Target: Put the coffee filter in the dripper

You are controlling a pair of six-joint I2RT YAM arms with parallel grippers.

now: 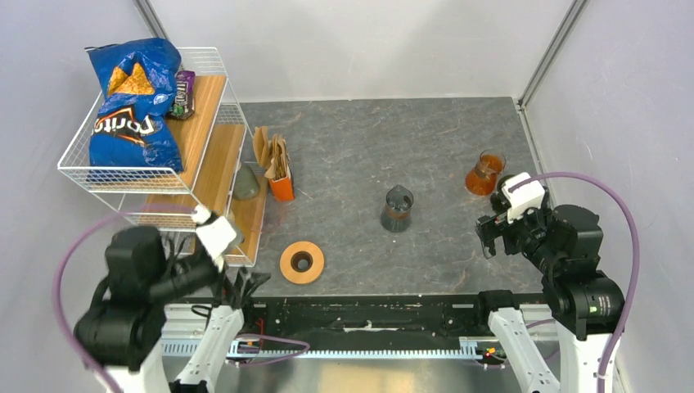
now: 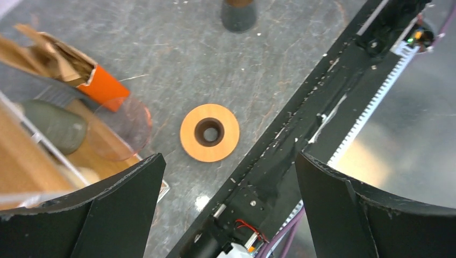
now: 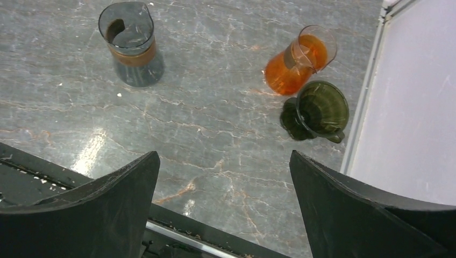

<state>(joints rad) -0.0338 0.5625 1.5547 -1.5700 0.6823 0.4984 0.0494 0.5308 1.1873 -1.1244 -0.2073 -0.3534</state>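
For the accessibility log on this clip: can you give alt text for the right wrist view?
The right tool is open and empty above a grey marbled table. At the upper right a green dripper sits beside an orange glass carafe near the wall; a smoky carafe with a brown band stands upper left.

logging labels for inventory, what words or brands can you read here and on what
"Doritos": on the blue chip bag, seen upside down in the top view.
Purple packet beside it: has print, too small to read.
No other readable text in any view.
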